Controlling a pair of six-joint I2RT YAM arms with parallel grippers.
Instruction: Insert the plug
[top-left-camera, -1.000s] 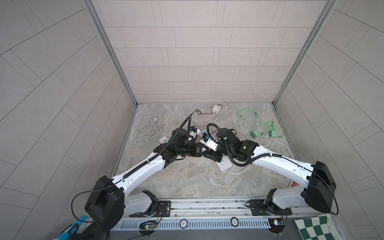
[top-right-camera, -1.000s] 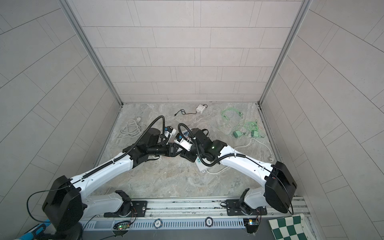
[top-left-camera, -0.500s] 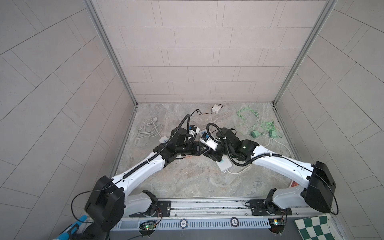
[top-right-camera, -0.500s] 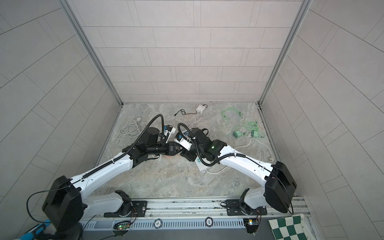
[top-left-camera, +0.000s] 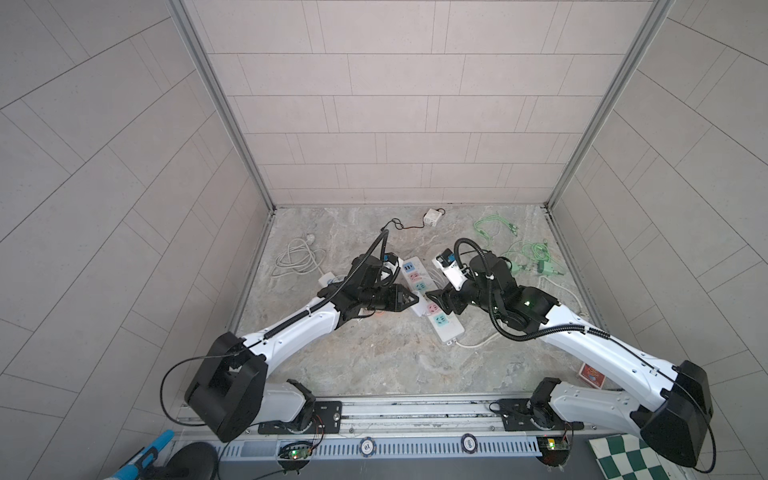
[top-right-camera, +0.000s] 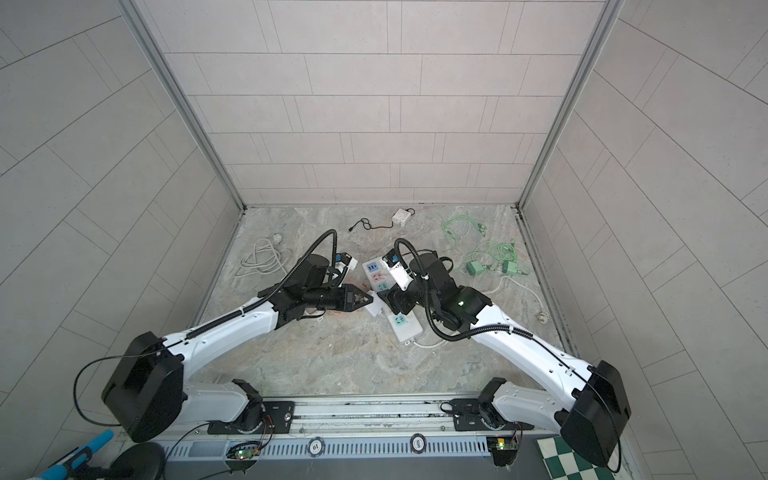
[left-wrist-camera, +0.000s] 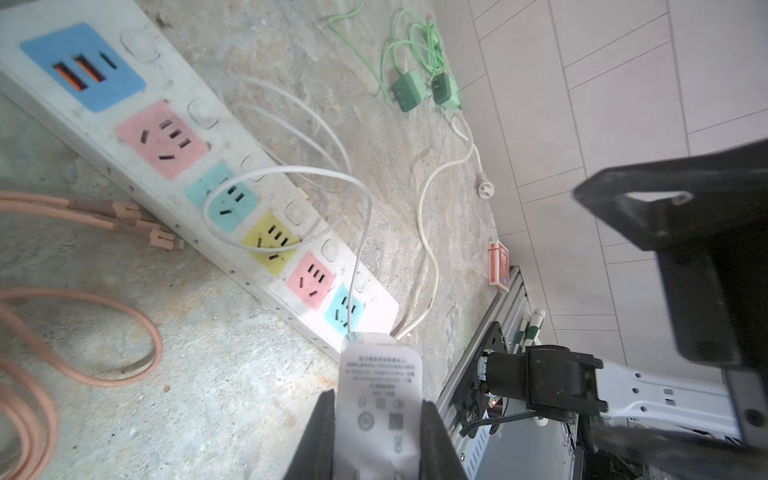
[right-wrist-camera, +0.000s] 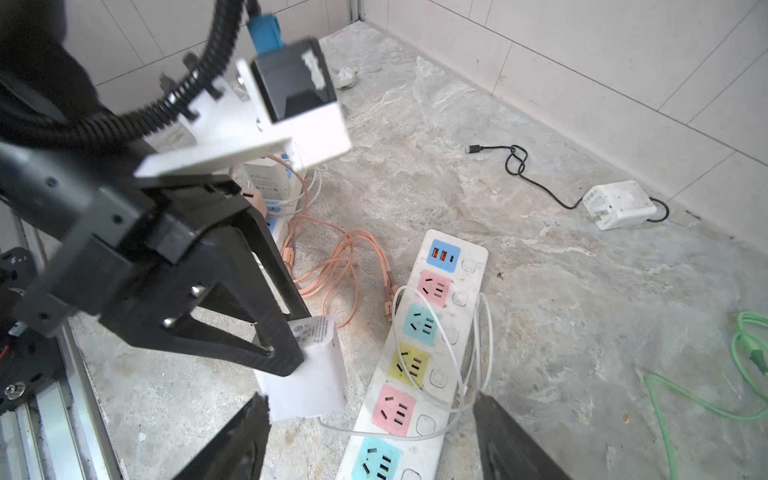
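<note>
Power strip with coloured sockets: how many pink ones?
2. One pink socket beside the blue USB panel; the other between the yellow socket and the end teal socket. None hidden.

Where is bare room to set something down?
Widest: marble between power strip and front rail. Smaller: between coiled white cable and black-corded charger. Crowded: around the strip, with pink cables and white plug; green cables rear right.

Scuffed white plastic power strip (left-wrist-camera: 166, 141), smooth white plug (right-wrist-camera: 307, 386), matt black left tool (left-wrist-camera: 378, 419), rough mottled stone floor (right-wrist-camera: 540, 166)
</note>
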